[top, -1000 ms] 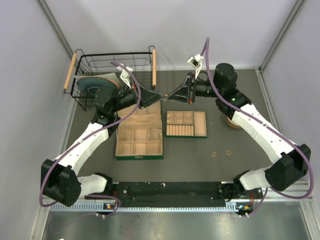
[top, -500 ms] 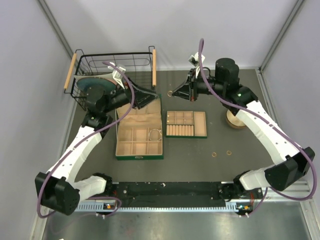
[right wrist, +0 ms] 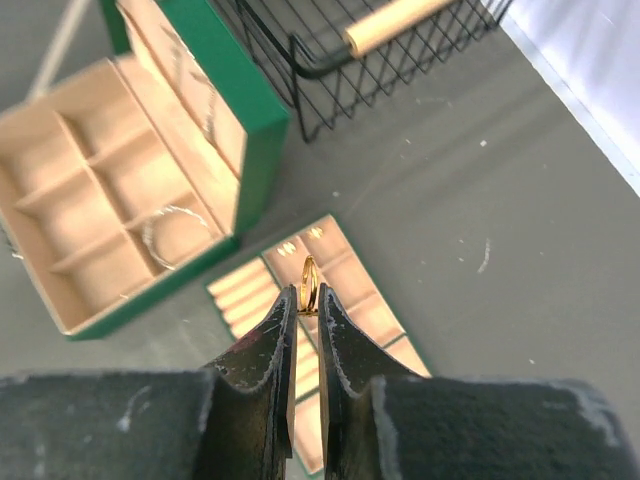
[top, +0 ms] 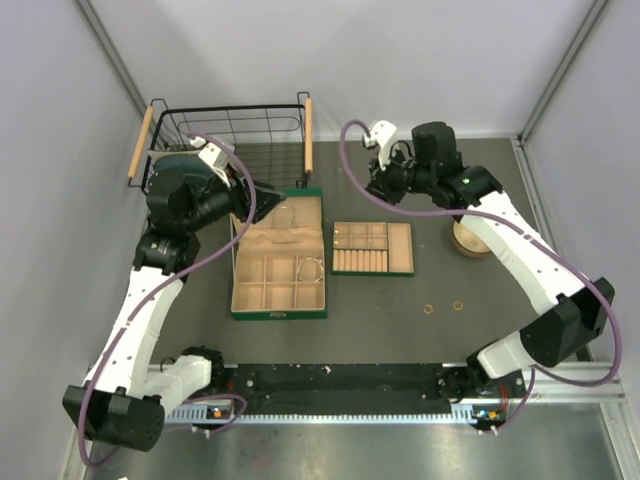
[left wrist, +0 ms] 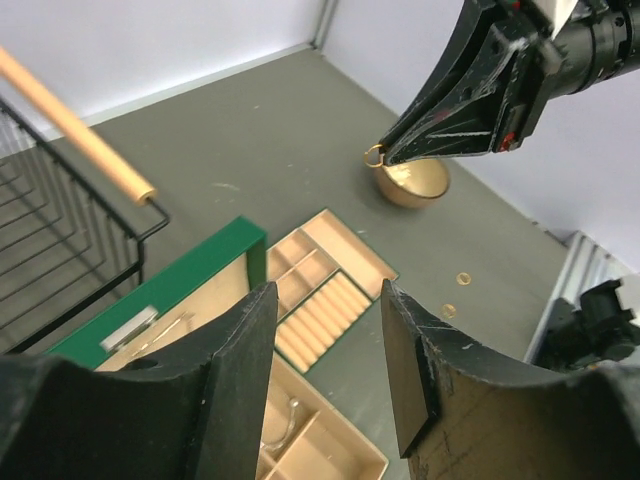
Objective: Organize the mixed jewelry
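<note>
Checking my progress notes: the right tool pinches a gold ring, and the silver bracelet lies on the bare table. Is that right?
No. The right tool does pinch the gold ring, but the silver bracelet lies in a compartment of the green box, as the right wrist view shows.

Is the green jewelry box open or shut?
Open: the green box has its lid raised, beige compartments exposed, a silver bracelet in one.
</note>
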